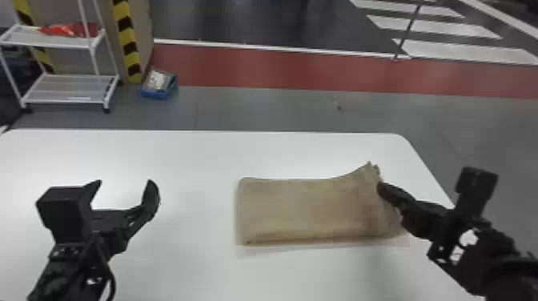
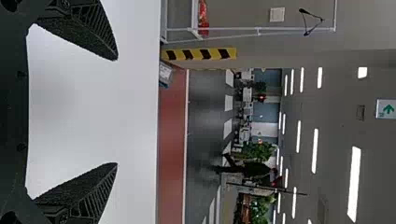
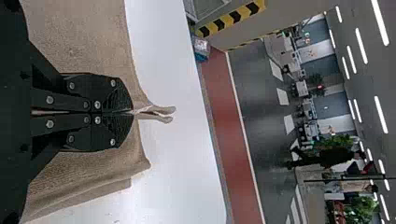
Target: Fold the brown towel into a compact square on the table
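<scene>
Toward the right side of the white counter [image 1: 192, 154], we have the brown towel [image 1: 296, 208] laid out as a folded rectangle, longer from side to side than from near to far. Its left part lies flat, with a smooth folded edge at the left, while its right end is drawn up into a rumpled ridge, the far corner lifted to a small peak.

At that right end we see our right gripper [image 1: 382, 189], reaching in from the right with its fingers [image 3: 116, 93] closed together on a pinch of the towel. Beyond the fingertips, the right wrist view shows us a short tuft of cloth sticking out in two layers, with more of the towel spreading on both sides of the fingers and its layered edges hanging loosely.

Well apart from the towel, over the left side of the counter, we have our left gripper [image 1: 125, 183]. Its fingers [image 2: 93, 30] stand wide from each other, and we can see the counter's white surface between them.

Past the counter's far edge, we see a white rack [image 1: 60, 41] with a red item [image 1: 72, 29] on its upper shelf, a post with yellow and black stripes [image 1: 128, 40], and a blue box [image 1: 158, 94] on the grey floor [image 1: 256, 108]. Behind these runs a red band [image 1: 272, 68] of floor.
</scene>
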You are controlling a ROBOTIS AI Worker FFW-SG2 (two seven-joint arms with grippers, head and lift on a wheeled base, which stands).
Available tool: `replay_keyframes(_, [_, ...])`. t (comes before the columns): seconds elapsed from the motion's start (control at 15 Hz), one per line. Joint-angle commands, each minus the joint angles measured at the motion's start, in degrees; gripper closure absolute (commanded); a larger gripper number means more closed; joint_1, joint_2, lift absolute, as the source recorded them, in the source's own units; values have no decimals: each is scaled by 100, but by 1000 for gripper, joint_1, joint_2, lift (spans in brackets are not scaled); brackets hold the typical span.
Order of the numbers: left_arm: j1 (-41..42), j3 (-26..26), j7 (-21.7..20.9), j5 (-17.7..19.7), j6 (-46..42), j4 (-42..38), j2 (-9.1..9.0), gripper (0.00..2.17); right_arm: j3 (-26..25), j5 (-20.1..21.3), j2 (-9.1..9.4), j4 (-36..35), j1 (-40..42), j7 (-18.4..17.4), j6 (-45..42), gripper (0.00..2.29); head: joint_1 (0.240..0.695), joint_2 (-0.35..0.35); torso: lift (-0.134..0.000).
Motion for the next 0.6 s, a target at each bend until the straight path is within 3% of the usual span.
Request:
replay_keyframes(0.0, [-1,-20,0,-29,6,14,-9,76,-491,-265,-9,-633,145,-1,475,1301,695,-167,-125])
replay_keyframes(0.13, [-1,-38,0,-37,23,-3,0,80,-816,-371,-62,-747,171,-1,756,1301,695,-188,-125])
replay_keyframes(0.53, [60,-73,0,-55,23,-21,18,80,-385,245,-106,369,-268,131,458,1301,695,-230,-125])
